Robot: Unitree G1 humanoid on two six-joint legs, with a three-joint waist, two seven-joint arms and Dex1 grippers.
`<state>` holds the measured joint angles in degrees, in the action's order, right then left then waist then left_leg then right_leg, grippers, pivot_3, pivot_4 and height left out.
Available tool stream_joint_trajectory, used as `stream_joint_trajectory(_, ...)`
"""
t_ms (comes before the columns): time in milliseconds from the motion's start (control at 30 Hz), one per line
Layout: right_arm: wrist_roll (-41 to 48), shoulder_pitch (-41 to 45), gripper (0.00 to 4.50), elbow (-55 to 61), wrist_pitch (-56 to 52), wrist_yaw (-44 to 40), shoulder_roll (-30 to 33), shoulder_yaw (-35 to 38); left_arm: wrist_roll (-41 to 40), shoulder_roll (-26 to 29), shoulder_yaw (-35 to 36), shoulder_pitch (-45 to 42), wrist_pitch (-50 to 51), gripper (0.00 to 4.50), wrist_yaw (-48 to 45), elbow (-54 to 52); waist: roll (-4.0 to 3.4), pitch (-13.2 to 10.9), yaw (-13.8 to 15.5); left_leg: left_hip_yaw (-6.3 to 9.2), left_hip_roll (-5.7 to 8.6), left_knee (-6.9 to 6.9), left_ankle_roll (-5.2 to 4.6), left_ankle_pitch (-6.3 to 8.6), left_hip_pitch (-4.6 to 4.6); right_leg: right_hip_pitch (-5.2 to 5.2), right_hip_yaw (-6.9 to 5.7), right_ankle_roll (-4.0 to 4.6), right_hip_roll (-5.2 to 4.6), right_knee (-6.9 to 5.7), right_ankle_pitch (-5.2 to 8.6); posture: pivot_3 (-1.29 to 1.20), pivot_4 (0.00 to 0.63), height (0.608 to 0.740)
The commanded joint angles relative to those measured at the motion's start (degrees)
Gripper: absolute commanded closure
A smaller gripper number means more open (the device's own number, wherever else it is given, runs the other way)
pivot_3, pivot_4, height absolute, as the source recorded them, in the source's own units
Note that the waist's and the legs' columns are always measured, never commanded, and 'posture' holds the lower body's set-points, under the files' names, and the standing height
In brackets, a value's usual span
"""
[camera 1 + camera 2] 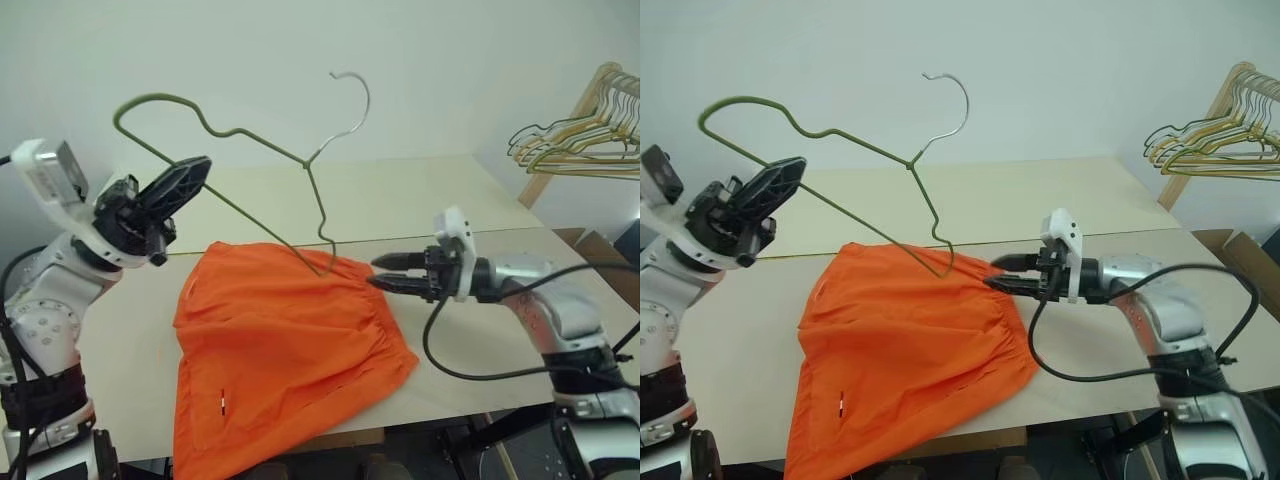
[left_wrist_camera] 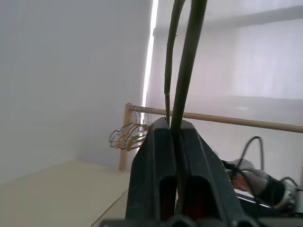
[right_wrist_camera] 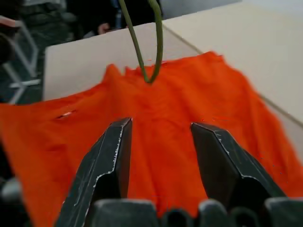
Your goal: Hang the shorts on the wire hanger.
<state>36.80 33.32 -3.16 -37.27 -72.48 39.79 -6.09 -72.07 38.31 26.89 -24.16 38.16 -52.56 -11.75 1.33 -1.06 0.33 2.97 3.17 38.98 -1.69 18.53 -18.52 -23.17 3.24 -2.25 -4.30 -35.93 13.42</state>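
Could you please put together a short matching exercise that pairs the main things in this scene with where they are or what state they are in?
Things:
1. wire hanger
2. shorts
3. right gripper
4. bunched hangers

States:
A. spread flat on the table
B. hanging from a wooden rack at the far right
C. raised in the air, clamped in the left gripper
D. open, beside the orange waistband

Pairs: 1-C, 2-A, 3-D, 4-B
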Motion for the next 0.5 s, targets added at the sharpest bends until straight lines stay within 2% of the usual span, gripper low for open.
stream_joint_trajectory(33, 2.75, 5.32, 2.09, -3.91, -4.68, -4.6, -1.31, 0.2, -1.95, 0.25, 0.89, -2.09, 0.27, 4.5, -1.86, 0.33, 0.01, -0.01, 0.12, 0.01, 0.01, 0.0, 0.01, 0.0, -0.01, -0.02, 0.0, 0.0, -0.01, 0.0, 0.0, 0.07, 0.0, 0.74)
stream_joint_trajectory(200, 3.37, 9.34, 2.09, -4.67, -8.95, -7.01, -3.92, -0.46, -2.97, -1.49, 0.18, -2.17, 0.32, 4.5, -1.81, -0.84, 0.04, 0.02, 0.36, 0.05, 0.01, 0.0, 0.12, -0.06, -0.25, -0.31, 0.0, 0.01, -0.07, -0.06, -0.01, 0.08, 0.0, 0.74)
stream_joint_trajectory(300, 3.46, 9.96, 2.09, -3.31, -9.72, -7.1, -5.58, -0.64, -2.12, -2.25, -0.51, -2.2, -0.19, 4.5, -1.23, -1.12, 0.08, 0.04, 0.43, 0.05, 0.06, 0.18, 0.57, -0.32, -0.89, -1.04, 0.0, 0.02, -0.11, -0.23, -0.06, 0.08, 0.0, 0.74)
stream_joint_trajectory(500, 3.43, 10.33, 2.09, -1.07, -10.57, -6.69, -7.83, -1.57, -2.12, -2.66, -1.24, -2.57, -0.02, 4.5, -1.23, -1.29, 0.07, 0.04, 0.41, 0.06, 0.06, 0.19, 0.58, -0.32, -1.07, -1.18, -0.01, 0.02, -0.12, -0.23, -0.07, 0.08, 0.0, 0.74)
